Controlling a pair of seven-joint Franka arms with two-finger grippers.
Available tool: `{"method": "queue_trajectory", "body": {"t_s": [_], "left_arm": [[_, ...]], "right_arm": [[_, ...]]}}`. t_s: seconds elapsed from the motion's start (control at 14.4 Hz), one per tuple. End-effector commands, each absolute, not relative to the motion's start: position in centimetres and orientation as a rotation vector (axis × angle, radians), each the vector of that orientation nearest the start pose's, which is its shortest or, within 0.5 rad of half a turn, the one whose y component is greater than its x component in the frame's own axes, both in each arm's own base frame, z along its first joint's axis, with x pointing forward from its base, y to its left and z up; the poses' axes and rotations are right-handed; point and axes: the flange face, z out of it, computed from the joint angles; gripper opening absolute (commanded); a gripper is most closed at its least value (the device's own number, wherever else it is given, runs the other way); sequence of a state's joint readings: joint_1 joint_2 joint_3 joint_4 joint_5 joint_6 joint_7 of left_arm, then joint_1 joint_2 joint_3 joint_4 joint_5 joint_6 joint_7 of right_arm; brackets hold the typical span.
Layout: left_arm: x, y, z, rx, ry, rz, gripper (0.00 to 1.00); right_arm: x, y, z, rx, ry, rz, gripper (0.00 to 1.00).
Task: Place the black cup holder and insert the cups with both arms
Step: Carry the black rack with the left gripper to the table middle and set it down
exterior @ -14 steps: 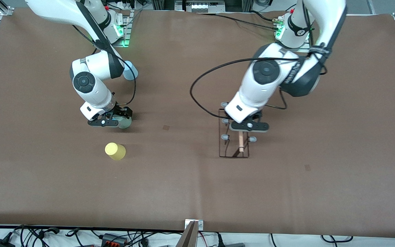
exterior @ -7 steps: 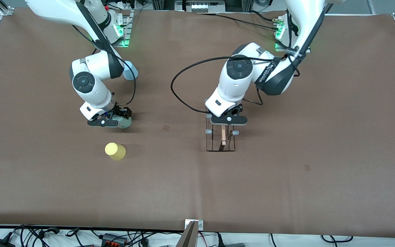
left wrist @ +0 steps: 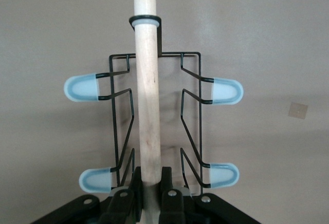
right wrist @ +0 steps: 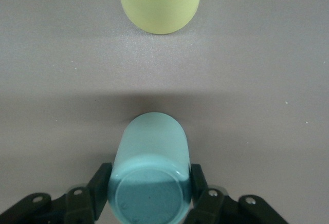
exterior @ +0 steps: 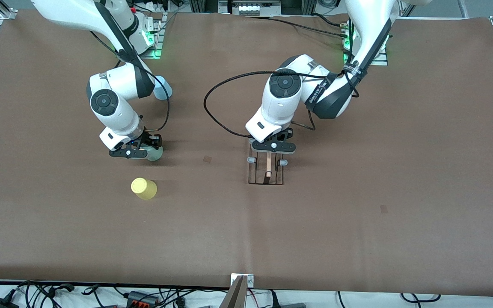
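The black cup holder [exterior: 266,171] is a wire rack with a wooden rod [left wrist: 147,90] and pale blue pegs [left wrist: 81,88]. My left gripper [exterior: 272,147] is shut on the rod's end [left wrist: 150,175] and holds the rack low over the middle of the table. My right gripper [exterior: 137,152] is down at the table, its fingers [right wrist: 103,180] closed on the sides of the upturned sage green cup [right wrist: 149,172], which also shows in the front view [exterior: 155,153]. The yellow cup [exterior: 144,188] stands upturned nearer the front camera. The light blue cup [exterior: 164,90] is partly hidden by the right arm.
Brown paper [exterior: 357,235] covers the table. Two small tape marks [exterior: 207,158] [exterior: 384,208] lie on it. Cables and a metal bracket [exterior: 242,280] run along the front edge. Open surface lies between the green cup and the rack.
My left arm has carried the cup holder toward the right arm's end of the table, to about the middle. My right gripper and the cups have not moved.
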State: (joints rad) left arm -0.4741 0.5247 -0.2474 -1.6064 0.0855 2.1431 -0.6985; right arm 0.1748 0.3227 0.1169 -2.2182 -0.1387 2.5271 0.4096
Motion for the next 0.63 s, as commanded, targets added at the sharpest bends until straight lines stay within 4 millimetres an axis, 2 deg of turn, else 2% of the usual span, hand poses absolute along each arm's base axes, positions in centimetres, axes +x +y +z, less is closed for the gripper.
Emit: {"method": "queue_trajectory", "body": {"t_s": [0.0,0.07,0.21,0.35,0.56], "left_arm": [[53.8,-43.9,34.2,-3.191,0.053,-0.021,0.13],[53.8,-43.8,34.2,-3.19,0.053,-0.019,0.28],[53.2,-44.6,34.2,-3.185,0.056,-0.014,0.58],[53.1,-44.5,35.1,-3.183,0.04,-0.024,0.69],[52.6,-43.0,38.8,-3.143,0.027,0.001,0.7]], "right_arm": [[52.8,16.1,23.0,-3.193,-0.002,-0.019,0.28],[52.8,16.1,23.1,-3.192,-0.002,-0.021,0.2],[52.9,16.0,23.4,-3.192,-0.005,-0.028,0.14],[52.9,16.0,23.9,-3.191,-0.024,-0.04,0.05],[52.9,15.4,25.7,-3.204,-0.073,-0.026,0.0]]}}
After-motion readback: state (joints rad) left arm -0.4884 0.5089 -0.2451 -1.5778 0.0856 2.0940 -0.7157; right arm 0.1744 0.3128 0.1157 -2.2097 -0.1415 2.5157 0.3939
